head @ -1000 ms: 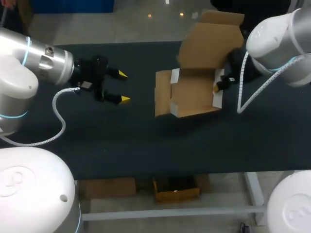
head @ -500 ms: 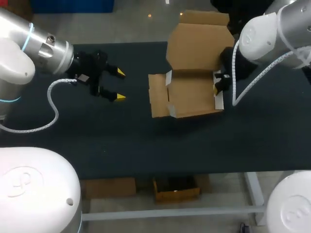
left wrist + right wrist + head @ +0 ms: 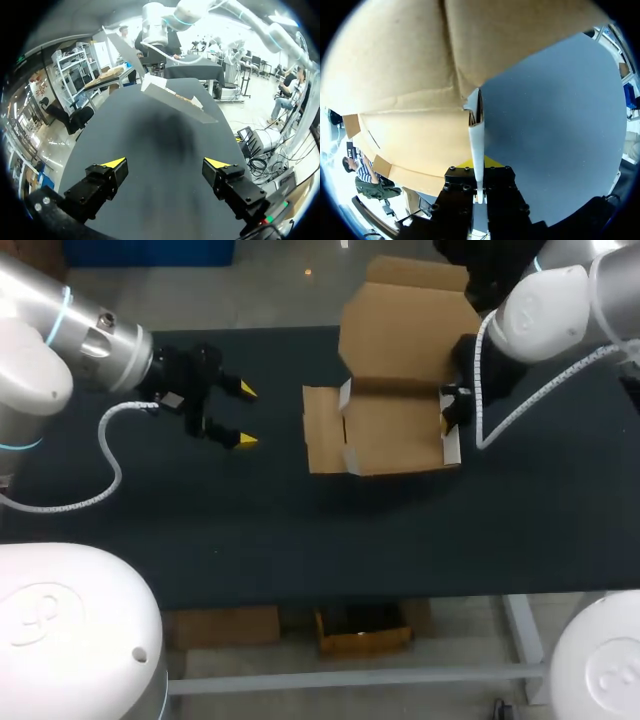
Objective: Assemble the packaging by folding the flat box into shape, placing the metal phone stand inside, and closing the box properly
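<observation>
Pinching box (image 3: 395,435) side wall, right jaws; left jaws spread, well away.

The dark table (image 3: 300,530) carries nothing; a partly folded cardboard box (image 3: 392,435) is held above it, right of its middle.

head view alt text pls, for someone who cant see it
A partly folded cardboard box is held above the dark table with its lid flap up, the right gripper pinching its side wall. The left gripper hangs open, apart from the box.
</observation>
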Controlling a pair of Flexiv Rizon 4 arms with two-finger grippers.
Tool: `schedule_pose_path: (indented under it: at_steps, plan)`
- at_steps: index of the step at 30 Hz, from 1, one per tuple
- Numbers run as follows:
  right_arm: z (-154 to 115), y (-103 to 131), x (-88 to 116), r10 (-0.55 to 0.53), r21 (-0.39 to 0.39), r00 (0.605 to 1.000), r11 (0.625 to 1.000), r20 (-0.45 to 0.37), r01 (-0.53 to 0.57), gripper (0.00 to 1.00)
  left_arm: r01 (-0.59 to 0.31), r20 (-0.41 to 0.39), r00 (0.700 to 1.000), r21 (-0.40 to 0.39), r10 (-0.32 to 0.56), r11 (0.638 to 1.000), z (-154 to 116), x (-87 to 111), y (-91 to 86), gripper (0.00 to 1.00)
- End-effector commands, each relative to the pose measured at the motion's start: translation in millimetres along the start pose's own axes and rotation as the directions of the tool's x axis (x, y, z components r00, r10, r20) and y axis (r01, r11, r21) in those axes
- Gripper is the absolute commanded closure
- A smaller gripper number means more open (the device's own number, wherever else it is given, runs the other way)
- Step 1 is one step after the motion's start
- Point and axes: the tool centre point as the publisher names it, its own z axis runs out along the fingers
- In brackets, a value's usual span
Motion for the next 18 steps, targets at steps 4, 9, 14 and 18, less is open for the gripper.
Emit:
schedule_pose_path:
  at_steps: [4,9,14,18]
  plan:
    - [-0.5,-2.9,6.7,0.08,0.058,0.995,0.995,0.064,-0.084,1.0,0.0,0.005,1.0,-0.024,0.0,1.0,1.1,-3.8,3.8,0.0]
    - [6.4,-7.9,6.6,0.14,0.083,0.983,0.985,0.115,-0.15,1.0,-0.004,0.012,1.0,-0.038,0.004,0.999,0.4,-7.1,8.4,0.0]
    - [13.5,-13.1,4.3,0.168,0.093,0.98,0.979,0.111,-0.179,1.0,-0.012,0.008,1.0,-0.027,0.012,1.0,-3.2,-10.7,15.1,0.0]
    - [15.5,-16.4,0.8,0.219,0.105,0.967,0.967,0.126,-0.233,1.0,-0.008,0.003,1.0,-0.031,0.008,0.999,-4.9,-13.9,18.2,0.0]
